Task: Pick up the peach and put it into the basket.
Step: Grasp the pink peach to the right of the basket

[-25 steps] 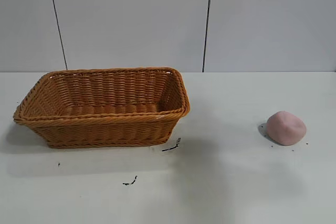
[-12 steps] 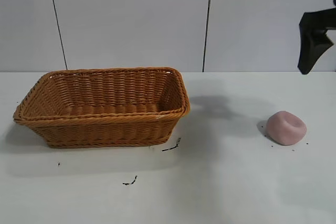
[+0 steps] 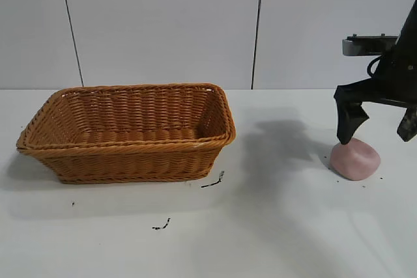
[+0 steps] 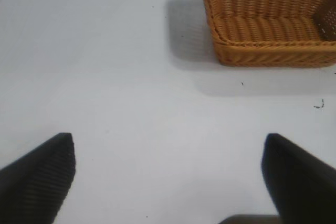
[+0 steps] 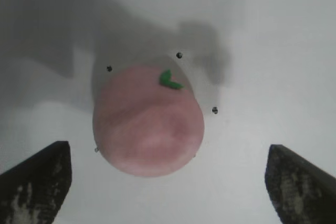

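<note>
The pale pink peach (image 3: 355, 159) lies on the white table at the right; in the right wrist view the peach (image 5: 148, 120) shows a small green leaf on top. My right gripper (image 3: 379, 136) hangs open just above and behind it, one finger to each side, not touching it; in the right wrist view the gripper (image 5: 168, 182) is wide open. The orange-brown wicker basket (image 3: 128, 159) stands at the left and is empty. It also shows in the left wrist view (image 4: 273, 53). My left gripper (image 4: 169, 182) is open and empty over bare table, out of the exterior view.
Small dark scraps (image 3: 214, 181) lie on the table in front of the basket's right corner, and another scrap (image 3: 161, 225) lies nearer the front. A few dark specks (image 5: 214, 110) surround the peach. A grey panelled wall stands behind the table.
My right arm has come down from the top right corner to just above the peach. The peach and the basket have not moved.
</note>
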`<action>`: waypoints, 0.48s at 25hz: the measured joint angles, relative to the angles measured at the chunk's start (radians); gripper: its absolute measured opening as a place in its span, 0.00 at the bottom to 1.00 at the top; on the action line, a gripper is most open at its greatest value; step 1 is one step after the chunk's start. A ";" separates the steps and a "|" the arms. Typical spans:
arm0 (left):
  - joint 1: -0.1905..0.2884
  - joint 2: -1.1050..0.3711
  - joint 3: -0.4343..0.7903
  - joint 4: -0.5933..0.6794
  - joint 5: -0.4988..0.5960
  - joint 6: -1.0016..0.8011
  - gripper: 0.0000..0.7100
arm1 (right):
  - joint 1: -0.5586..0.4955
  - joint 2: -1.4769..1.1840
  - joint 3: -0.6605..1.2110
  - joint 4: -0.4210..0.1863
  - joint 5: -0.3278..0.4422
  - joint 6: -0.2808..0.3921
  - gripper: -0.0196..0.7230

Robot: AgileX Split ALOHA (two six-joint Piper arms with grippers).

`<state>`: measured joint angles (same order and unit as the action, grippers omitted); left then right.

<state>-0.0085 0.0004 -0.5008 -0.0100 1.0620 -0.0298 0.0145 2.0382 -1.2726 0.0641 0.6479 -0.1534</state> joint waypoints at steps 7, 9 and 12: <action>0.000 0.000 0.000 0.000 0.000 0.000 0.98 | 0.000 0.024 0.000 0.039 -0.021 -0.032 0.96; 0.000 0.000 0.000 0.000 0.000 0.000 0.98 | 0.000 0.033 0.000 0.045 -0.031 -0.049 0.96; 0.000 0.000 0.000 0.000 0.000 0.000 0.98 | 0.000 0.051 0.000 0.048 -0.050 -0.061 0.96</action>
<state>-0.0085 0.0004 -0.5008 -0.0100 1.0620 -0.0298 0.0145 2.0895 -1.2726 0.1116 0.5978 -0.2145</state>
